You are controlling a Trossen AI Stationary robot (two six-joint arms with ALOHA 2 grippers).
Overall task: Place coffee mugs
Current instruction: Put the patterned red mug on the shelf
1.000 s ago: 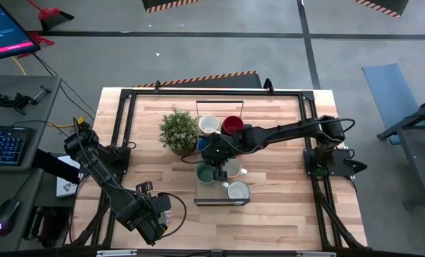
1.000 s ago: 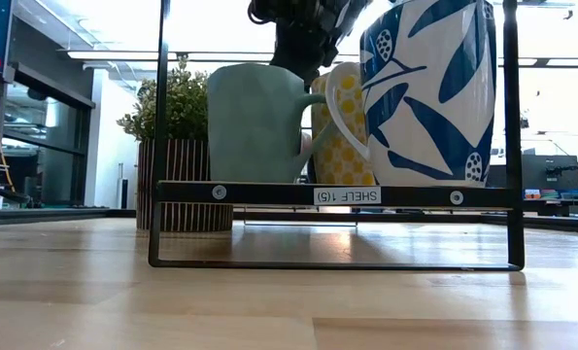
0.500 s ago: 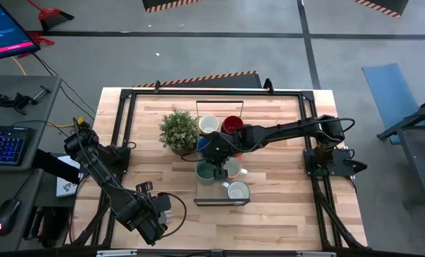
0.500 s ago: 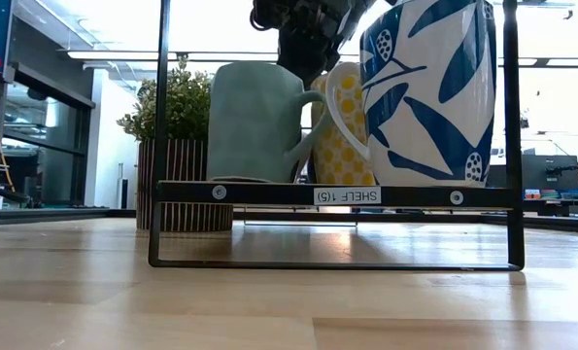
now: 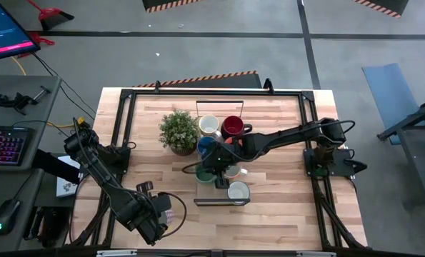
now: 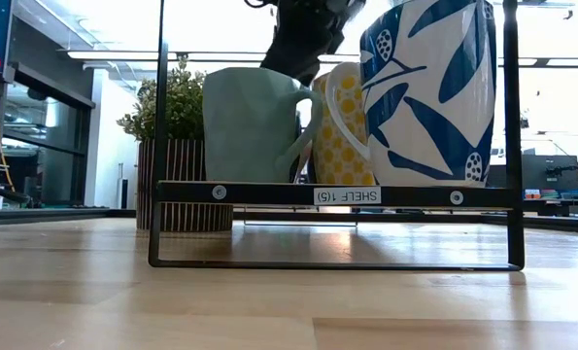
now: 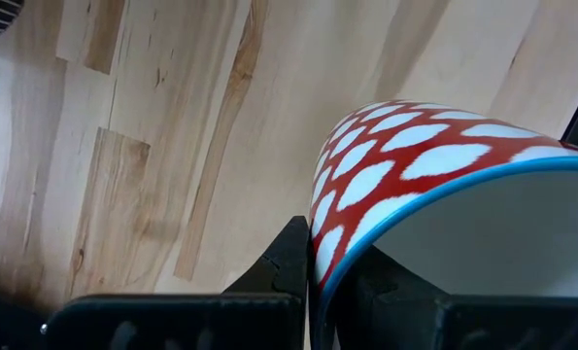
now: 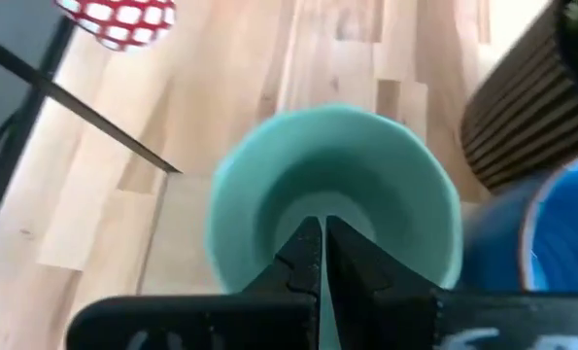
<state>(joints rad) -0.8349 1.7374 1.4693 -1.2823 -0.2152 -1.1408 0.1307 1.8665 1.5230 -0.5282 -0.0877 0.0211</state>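
My right end effector [image 8: 320, 255], shut empty against the teal green ceramic mug, should nudge it gently, level, clear of neighbours.

Beside right gripper [image 5: 213, 168]: potted plant [image 5: 178, 131], blue mug [image 5: 206, 146], shelf frame [image 5: 222, 203] crowd it.
Beyond left gripper [image 5: 163, 214]: bare tabletop [image 5: 144, 164].

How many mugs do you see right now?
7. Six on the rack: white, dark red, blue, teal, yellow-patterned, blue-leaf. A red-and-white mug is clamped in the left gripper. The right arm over the rack may hide another.
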